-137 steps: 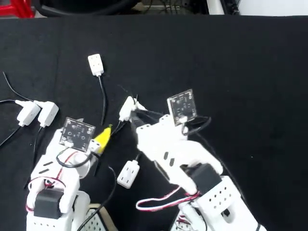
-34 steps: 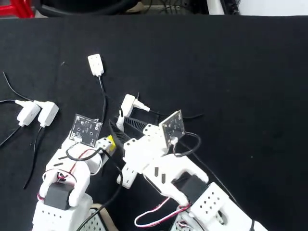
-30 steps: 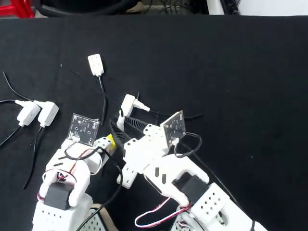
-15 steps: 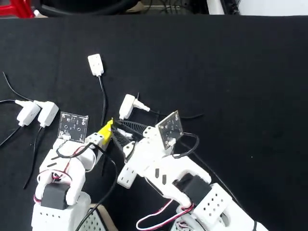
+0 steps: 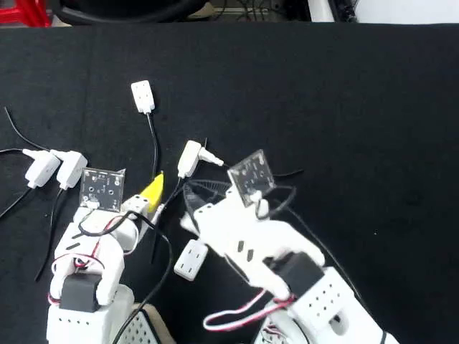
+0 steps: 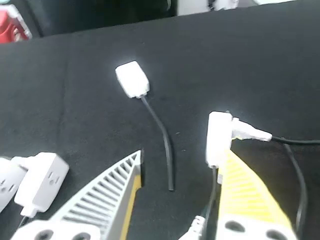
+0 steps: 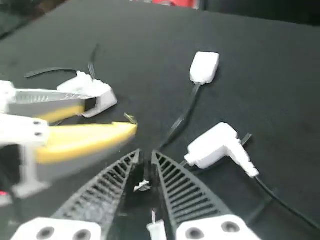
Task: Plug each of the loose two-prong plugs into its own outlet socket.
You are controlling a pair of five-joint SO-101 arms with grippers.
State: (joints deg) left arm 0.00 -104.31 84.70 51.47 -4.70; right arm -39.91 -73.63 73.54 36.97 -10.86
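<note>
A white socket (image 5: 143, 95) (image 6: 131, 79) (image 7: 204, 66) lies at the far left with its black cable trailing toward me. Nearer the middle, another white socket (image 5: 189, 158) (image 6: 217, 137) (image 7: 212, 145) has a plug (image 5: 211, 155) (image 6: 248, 132) stuck into its side. My left gripper (image 5: 147, 192) (image 6: 180, 157) stands open just short of that socket, its yellow finger (image 6: 245, 192) beside it. My right gripper (image 5: 192, 192) (image 7: 145, 154) is next to it, its black fingers shut.
Two joined white sockets (image 5: 56, 168) (image 6: 42, 180) lie at the left edge with black cables. A loose white socket (image 5: 191, 259) lies between the two arm bases. Black cables cross the black cloth (image 5: 344, 107) near both grippers; the right and far parts are bare.
The left arm turned a little and its yellow finger moved up toward the middle socket. The right gripper moved a little back toward its base.
</note>
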